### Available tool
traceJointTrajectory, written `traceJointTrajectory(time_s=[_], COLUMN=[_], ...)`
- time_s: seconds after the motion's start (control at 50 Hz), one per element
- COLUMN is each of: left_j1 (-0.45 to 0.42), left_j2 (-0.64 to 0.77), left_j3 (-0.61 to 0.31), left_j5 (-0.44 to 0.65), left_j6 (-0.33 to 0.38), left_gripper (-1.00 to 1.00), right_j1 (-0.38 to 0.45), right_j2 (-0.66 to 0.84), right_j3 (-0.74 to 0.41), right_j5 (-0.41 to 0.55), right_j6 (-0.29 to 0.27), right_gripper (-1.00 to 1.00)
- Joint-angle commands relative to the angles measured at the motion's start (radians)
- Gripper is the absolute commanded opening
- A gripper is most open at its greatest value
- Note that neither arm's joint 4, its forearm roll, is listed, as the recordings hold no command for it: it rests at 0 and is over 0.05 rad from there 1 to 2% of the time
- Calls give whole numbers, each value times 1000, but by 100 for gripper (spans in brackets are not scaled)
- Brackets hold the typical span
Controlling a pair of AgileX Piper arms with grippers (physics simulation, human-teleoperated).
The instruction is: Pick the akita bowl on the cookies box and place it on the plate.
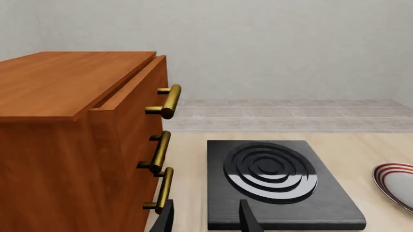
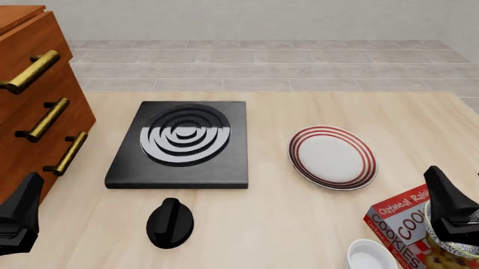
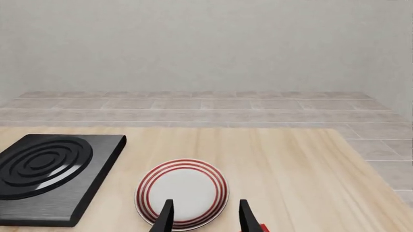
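At the front right of the table lies the red cookies box (image 2: 395, 223). The speckled akita bowl (image 2: 455, 247) sits on it, mostly hidden under my right gripper (image 2: 443, 190). That gripper hangs open just above the bowl, with nothing between its fingers. In the right wrist view the open right gripper (image 3: 205, 217) looks over the red-ringed plate (image 3: 182, 192), and a red corner of the box (image 3: 261, 227) shows by one finger. The plate (image 2: 333, 157) lies on the table beyond the box. My left gripper (image 2: 17, 216) is open and empty at the front left, shown also in the left wrist view (image 1: 208, 218).
A black stove plate (image 2: 183, 143) lies left of the plate, with a black knob (image 2: 170, 223) in front of it. A plain white bowl (image 2: 371, 255) stands beside the box. A wooden drawer cabinet (image 2: 33, 106) with brass handles fills the left side.
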Motion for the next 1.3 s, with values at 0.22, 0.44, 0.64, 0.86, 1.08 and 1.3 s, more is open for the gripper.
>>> traceJointTrajectory(time_s=[0.22,0.44,0.64,0.86,1.08,1.3], left_j1=[0,0,0,0,0,0], left_j2=[0,0,0,0,0,0], left_j3=[0,0,0,0,0,0], left_j5=[0,0,0,0,0,0], left_j6=[0,0,0,0,0,0], left_gripper=[100,100,100,100,100,100], right_j1=[-51,-175,-190,-291,-378,-442], right_j2=[223,285,303,332,370,366], right_j3=[-252,-546,-648,-674,-621,-571], right_j5=[106,440,632,735,756,753], right_j6=[58,5,87,27,-8,-17], right_gripper=[100,100,100,100,100,100])
